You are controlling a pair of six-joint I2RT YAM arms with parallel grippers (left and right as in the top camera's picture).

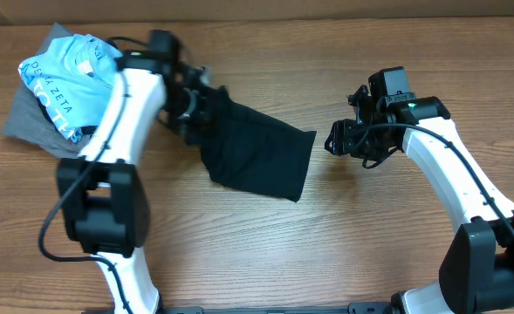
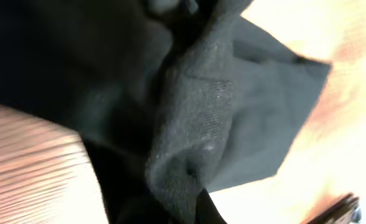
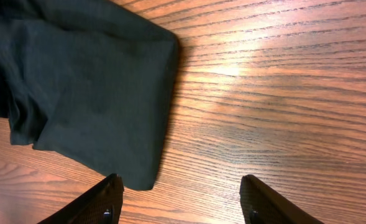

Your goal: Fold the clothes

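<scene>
Diagonally, folded black T-shirt (image 1: 257,153), long axis upper-left to lower-right

Overhead: left gripper (image 1: 191,103) blurred, jaws lost in the bunched end of the black shirt (image 1: 257,153) | grey garment (image 1: 19,122) mostly buried under the blue tee (image 1: 69,74) | left wrist: out of focus, dark cloth fills much of the frame | right wrist: right gripper (image 3: 181,180) cropped at the bottom edge, shirt cut off top left

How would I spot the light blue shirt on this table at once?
Look at the top left corner of the wooden table in the overhead view. There the light blue tee lies crumpled on a grey garment; it alone carries lettering, unlike the plain black T-shirt at mid-table.
</scene>
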